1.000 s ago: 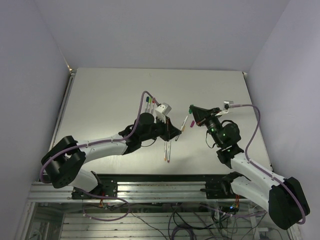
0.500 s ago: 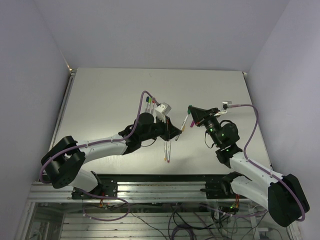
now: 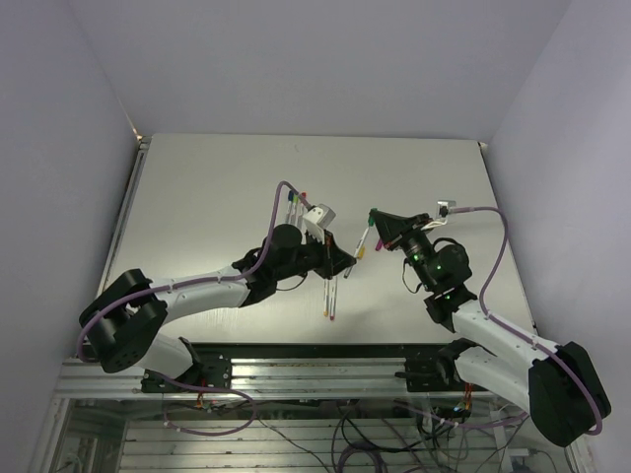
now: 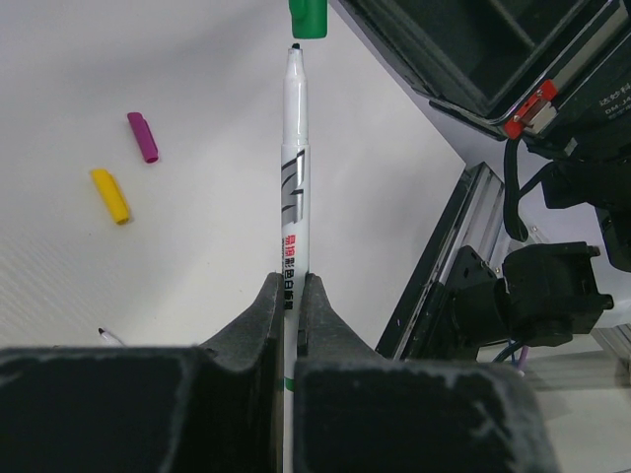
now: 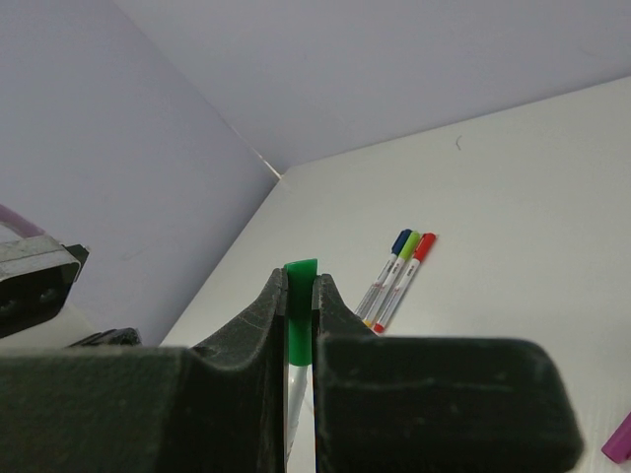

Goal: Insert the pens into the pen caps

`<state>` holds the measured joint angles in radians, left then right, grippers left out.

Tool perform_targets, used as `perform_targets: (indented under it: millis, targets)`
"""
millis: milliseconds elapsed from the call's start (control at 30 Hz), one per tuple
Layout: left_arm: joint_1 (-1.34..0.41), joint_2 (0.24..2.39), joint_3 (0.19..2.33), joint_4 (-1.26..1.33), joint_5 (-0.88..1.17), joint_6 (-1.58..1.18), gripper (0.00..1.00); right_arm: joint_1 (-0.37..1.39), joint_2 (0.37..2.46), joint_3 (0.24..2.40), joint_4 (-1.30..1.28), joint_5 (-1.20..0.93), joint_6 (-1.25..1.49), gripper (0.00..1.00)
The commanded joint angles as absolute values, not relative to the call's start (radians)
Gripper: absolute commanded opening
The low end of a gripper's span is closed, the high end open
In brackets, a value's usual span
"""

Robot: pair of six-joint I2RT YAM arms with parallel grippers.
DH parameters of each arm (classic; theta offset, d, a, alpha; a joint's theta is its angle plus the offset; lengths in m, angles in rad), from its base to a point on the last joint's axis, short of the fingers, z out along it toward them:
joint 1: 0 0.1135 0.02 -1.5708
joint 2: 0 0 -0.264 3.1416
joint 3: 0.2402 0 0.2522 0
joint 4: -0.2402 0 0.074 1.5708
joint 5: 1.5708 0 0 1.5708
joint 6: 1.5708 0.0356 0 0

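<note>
White table (image 3: 217, 177), pale lilac walls (image 3: 315, 59)

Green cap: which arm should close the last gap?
Left, probably: the left claw grips the pen, tip just short of the green cap and nearly lined up; the right claw need only hold steady.

We see a smooth, glossy white plastic pen (image 4: 293, 177) with printed lettering, and a green cap (image 5: 299, 330) of slightly shiny plastic. The left pincer (image 4: 289, 291) and right pincer (image 5: 299, 291) look like matt black, grainy plastic. The worktop (image 4: 197, 148) is matt white and faintly ribbed.
</note>
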<state>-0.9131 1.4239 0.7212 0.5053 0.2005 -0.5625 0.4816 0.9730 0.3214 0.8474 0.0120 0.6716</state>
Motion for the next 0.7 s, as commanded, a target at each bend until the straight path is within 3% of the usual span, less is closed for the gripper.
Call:
perform_targets:
  millis: [0, 667]
  targets:
    - [-0.912, 1.391, 0.713, 0.558, 0.173, -0.569, 0.07, 0.488, 0.957, 0.313, 0.873, 0.02, 0.673, 0.0]
    - [-0.912, 1.398, 0.719, 0.57, 0.194, -0.574, 0.07, 0.488, 1.013, 0.303, 0.988, 0.05, 0.65, 0.0]
